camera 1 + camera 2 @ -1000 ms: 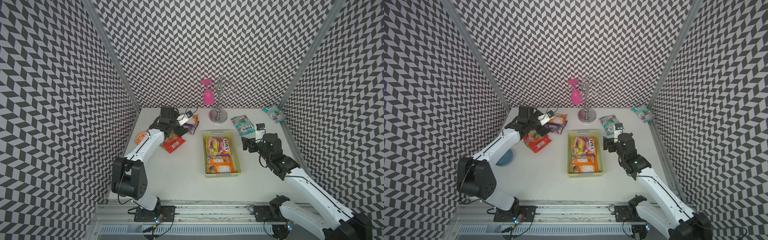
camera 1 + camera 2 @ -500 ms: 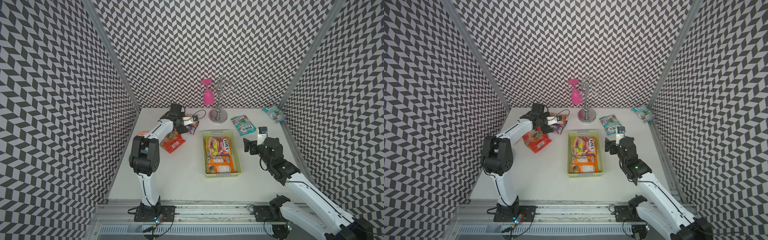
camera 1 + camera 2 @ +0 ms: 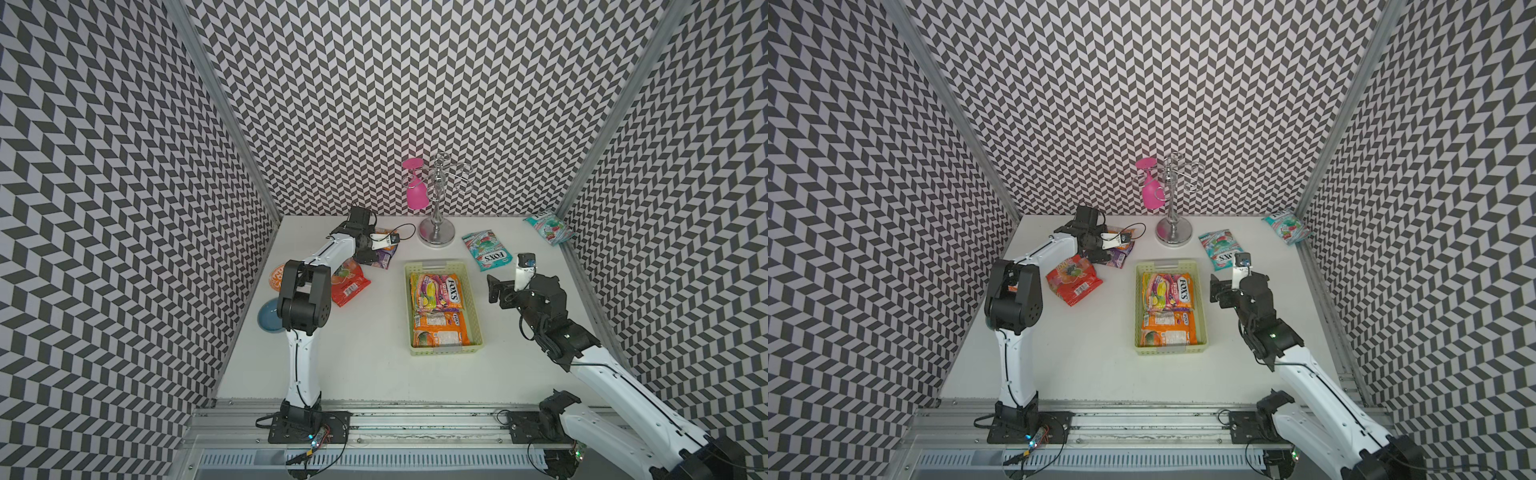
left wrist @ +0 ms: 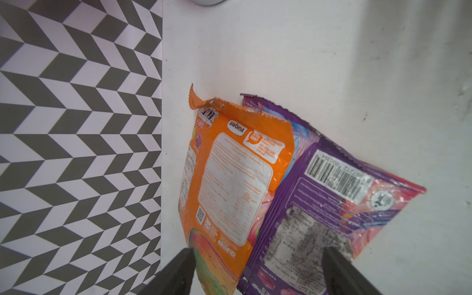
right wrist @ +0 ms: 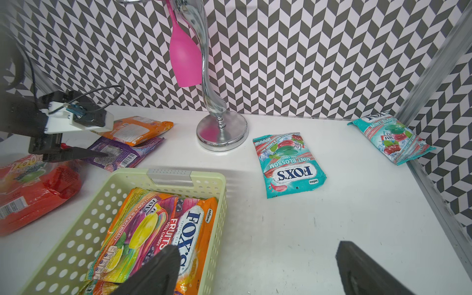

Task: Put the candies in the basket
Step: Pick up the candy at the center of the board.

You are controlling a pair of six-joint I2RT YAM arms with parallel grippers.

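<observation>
**Desk:** How many bags, and where?

**Photographer:** Seven show. Two lie in the basket (image 3: 446, 350): an orange bag (image 3: 440, 330) at its near end and a multicoloured FOX'S bag (image 3: 436, 291) at its far end. Right of the basket, the right gripper (image 5: 258, 246) hangs with jaws wide and empty. Left of the basket lies a red bag (image 3: 351, 286). Beyond that, the left gripper (image 4: 259, 249), jaws apart, straddles an orange-backed bag (image 4: 237, 173) and a purple bag (image 4: 332, 194). A teal bag (image 3: 486, 250) lies past the basket's far right corner, with a second teal bag (image 3: 548, 226) farther off.

**Desk:** And between views?

**Photographer:** The left wrist view shows orange overlapping purple. Only the top views show two bowls left of the basket: an orange-patterned bowl (image 3: 275, 277) and a blue bowl (image 3: 268, 318).
</observation>
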